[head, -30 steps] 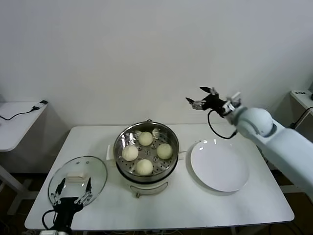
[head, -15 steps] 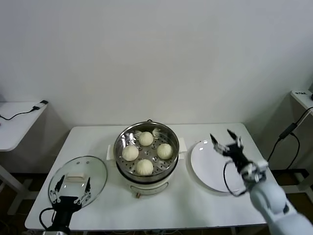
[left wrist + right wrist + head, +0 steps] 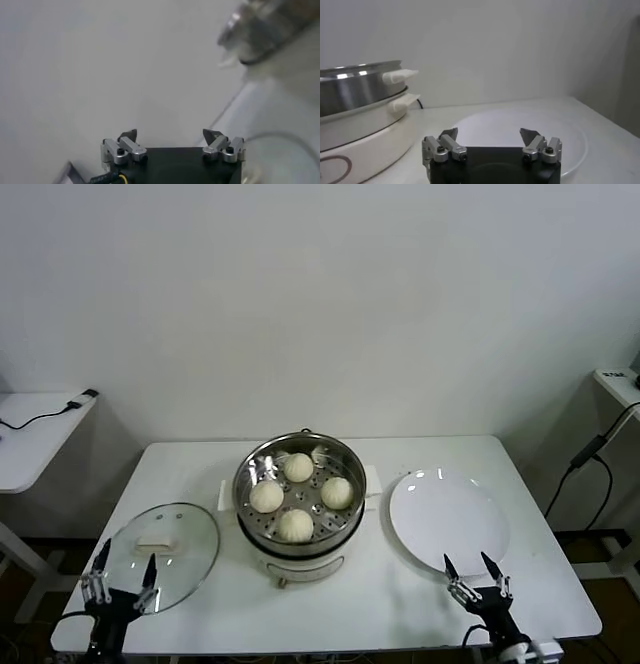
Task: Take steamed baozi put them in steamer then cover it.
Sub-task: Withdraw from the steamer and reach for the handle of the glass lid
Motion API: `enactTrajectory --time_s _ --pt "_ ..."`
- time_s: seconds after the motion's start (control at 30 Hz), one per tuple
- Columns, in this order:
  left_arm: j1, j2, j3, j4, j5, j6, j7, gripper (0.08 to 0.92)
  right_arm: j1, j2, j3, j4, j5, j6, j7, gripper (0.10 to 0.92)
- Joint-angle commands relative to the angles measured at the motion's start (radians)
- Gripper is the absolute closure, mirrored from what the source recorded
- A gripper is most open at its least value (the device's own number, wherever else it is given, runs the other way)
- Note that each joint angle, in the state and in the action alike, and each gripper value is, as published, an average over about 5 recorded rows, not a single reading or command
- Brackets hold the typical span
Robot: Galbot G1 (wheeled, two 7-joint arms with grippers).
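Several cream-white baozi (image 3: 297, 467) lie on the perforated tray inside the shiny steel steamer (image 3: 345, 457) on its white base, at the middle of the white table. The steamer is uncovered. Its glass lid (image 3: 185, 534) lies flat on the table to the left. My left gripper (image 3: 122, 576) is open and empty, raised above the table's front left edge near the lid. My right gripper (image 3: 472, 570) is open and empty, low at the front right edge by the empty white plate (image 3: 447, 519). In the right wrist view the right gripper (image 3: 489, 134) faces the plate (image 3: 570, 135), with the steamer (image 3: 355, 90) off to one side.
A side table (image 3: 25, 434) with a black cable stands at the far left. A cable (image 3: 585, 454) hangs at the right beyond the table. The wall is close behind the table.
My right arm has swung from high near the wall down across the plate to the table's front right edge. My left gripper has shifted slightly at the front left.
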Motion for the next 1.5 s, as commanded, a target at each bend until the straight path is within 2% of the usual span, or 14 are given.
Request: enactTrajectory --time_s 0.03,0.4,0.73,1.1,1.2,1.5 --pt "-0.143 0.046 0.010 0.294 0.537 0.024 -0.197 0.177 -0.065 0.065 0.029 0.063 -0.025 0.043 0.033 0.203" --pt "-0.318 0.066 0.031 0.501 0.580 0.032 -0.189 0.177 -0.090 0.067 0.033 0.097 -0.009 0.040 0.043 0.203" --pt "-0.434 0.096 0.032 0.636 0.582 0.038 -0.174 0.177 -0.127 0.073 0.062 0.107 0.006 0.060 0.038 0.203" --pt "-0.462 0.099 0.045 0.608 0.547 0.062 -0.121 0.178 -0.131 0.096 0.062 0.086 -0.001 0.074 0.037 0.203" --pt "-0.463 0.093 0.050 0.607 0.548 0.065 -0.102 0.211 -0.131 0.100 0.057 0.081 -0.008 0.078 0.038 0.203" --pt "-0.457 0.084 0.053 0.612 0.556 0.072 -0.088 0.460 -0.137 0.107 0.048 0.080 -0.021 0.086 0.039 0.203"
